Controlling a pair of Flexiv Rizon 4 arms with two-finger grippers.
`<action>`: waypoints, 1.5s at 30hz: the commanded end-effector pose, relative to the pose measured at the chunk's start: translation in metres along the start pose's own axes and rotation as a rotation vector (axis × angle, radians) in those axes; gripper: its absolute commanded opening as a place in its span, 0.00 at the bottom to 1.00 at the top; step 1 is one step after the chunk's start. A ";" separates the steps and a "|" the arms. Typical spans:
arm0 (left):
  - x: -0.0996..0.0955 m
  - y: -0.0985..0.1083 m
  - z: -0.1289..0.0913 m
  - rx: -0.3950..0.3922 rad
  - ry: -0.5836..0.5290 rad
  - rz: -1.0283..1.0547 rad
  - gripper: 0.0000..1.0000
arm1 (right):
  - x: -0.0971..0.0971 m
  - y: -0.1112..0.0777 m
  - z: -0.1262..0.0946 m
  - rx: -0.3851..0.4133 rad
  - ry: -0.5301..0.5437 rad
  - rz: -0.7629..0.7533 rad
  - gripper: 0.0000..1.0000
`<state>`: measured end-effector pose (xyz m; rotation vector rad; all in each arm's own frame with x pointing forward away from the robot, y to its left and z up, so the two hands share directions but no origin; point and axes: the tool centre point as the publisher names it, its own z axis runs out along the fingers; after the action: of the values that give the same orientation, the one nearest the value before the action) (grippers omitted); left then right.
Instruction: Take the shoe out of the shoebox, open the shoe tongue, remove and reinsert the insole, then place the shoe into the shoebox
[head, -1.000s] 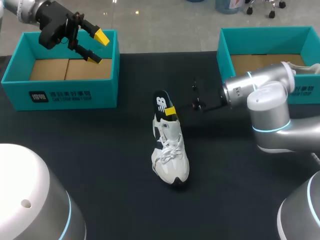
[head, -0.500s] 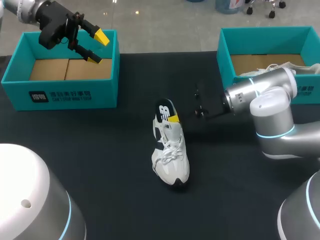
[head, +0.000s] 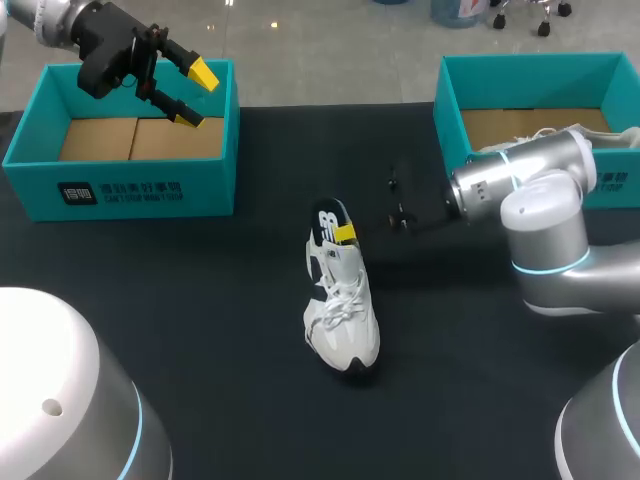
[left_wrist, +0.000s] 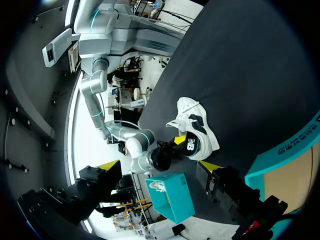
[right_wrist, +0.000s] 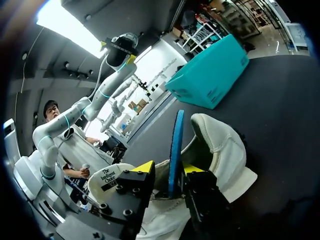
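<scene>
- The white and black lace-up sneaker (head: 342, 310) is lying on the black table top (head: 200, 300), outside both boxes. It is sitting roughly midway between them, with its toe pointing toward the robot and its heel toward the far edge.
- The flat black insole with a blue edge (head: 324, 215) is standing steeply out of the sneaker's heel opening. Its lower part is sitting inside the sneaker and its upper part is sticking up free.
- The right gripper (head: 341, 233) is reaching in from the right at the sneaker's heel, with one yellow tip showing just beside the insole in the head view.
- In the right wrist view the right gripper is straddling the insole (right_wrist: 175, 145), which is showing edge-on, and the sneaker (right_wrist: 220, 150) is lying just ahead of it. I cannot tell whether it is clamped on the insole or only sitting around it.
- The left gripper (head: 196, 97) is hanging over the far right corner of the left teal cardboard shoebox (head: 140, 190), well apart from the sneaker. Its two yellow-tipped fingers are standing spread apart.
- The left teal cardboard shoebox is showing its brown cardboard floor.
- The right teal cardboard shoebox (head: 520, 75) is sitting at the far right of the table. A second white shoe (head: 520, 143) is lying inside it, partly hidden behind the right arm.
</scene>
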<state>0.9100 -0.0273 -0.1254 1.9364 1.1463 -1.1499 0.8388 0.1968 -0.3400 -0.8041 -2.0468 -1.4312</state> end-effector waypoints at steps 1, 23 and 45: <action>0.000 0.000 0.000 0.000 0.002 0.000 1.00 | -0.003 0.012 0.003 0.018 0.005 -0.010 0.31; 0.000 0.000 0.000 0.000 0.002 0.000 1.00 | -0.004 -0.014 0.006 0.042 0.009 0.049 0.00; 0.000 0.000 0.000 0.000 0.002 0.000 1.00 | 0.003 0.004 0.011 0.052 0.019 0.001 0.53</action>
<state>0.9100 -0.0273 -0.1254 1.9364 1.1464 -1.1499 0.8344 0.2041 -0.3381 -0.7717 -2.0567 -1.3830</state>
